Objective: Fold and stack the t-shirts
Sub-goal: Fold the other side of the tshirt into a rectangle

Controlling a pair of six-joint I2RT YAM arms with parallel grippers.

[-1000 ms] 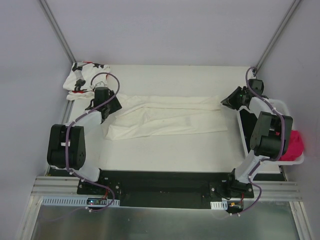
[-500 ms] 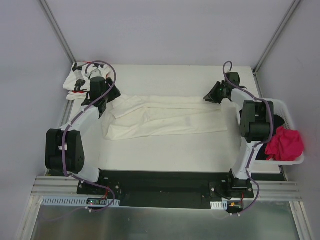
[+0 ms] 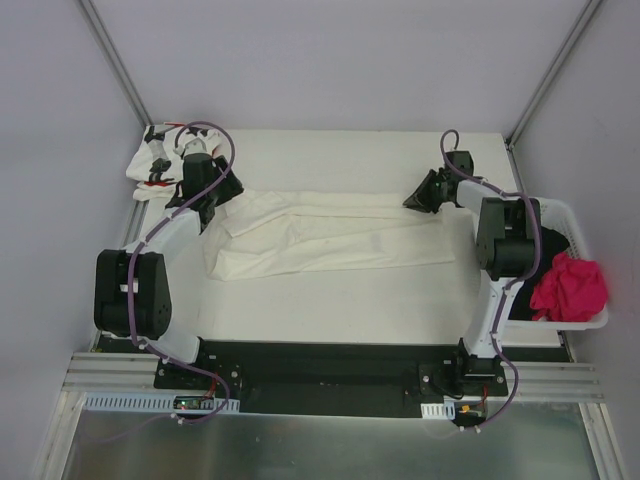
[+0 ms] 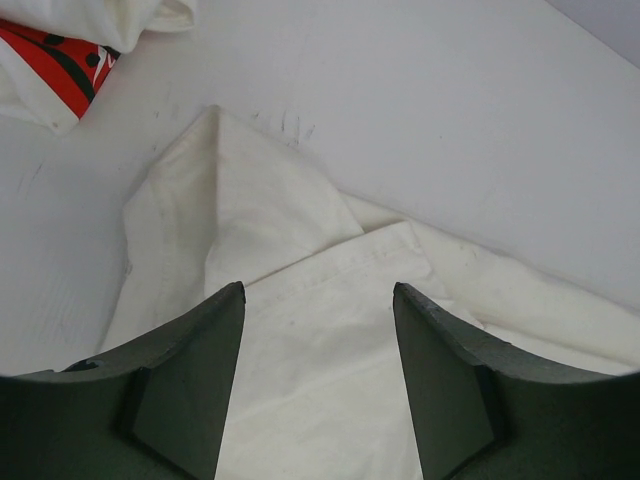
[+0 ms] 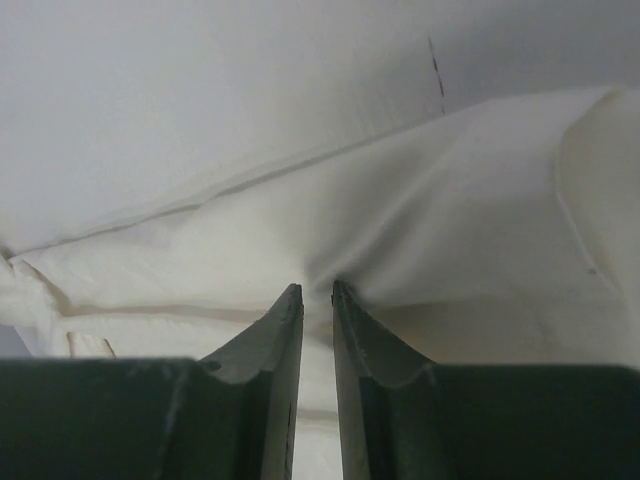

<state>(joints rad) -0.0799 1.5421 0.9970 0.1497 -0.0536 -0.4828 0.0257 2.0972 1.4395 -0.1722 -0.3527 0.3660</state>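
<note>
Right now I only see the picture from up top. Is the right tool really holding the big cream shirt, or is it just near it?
Observer: In its wrist view, the right tool has its fingers nearly together, and the cream shirt lies beneath the narrow gap. It doesn't look pinched.
Operator: And the left one?
Observer: The left tool is spread wide over the shirt's folded corner, with nothing between its fingers.
Operator: Is it touching the starry shirt?
Observer: No. Its wrist view shows the starry shirt off in the top left corner, with bare table between it and the cream one.
</note>
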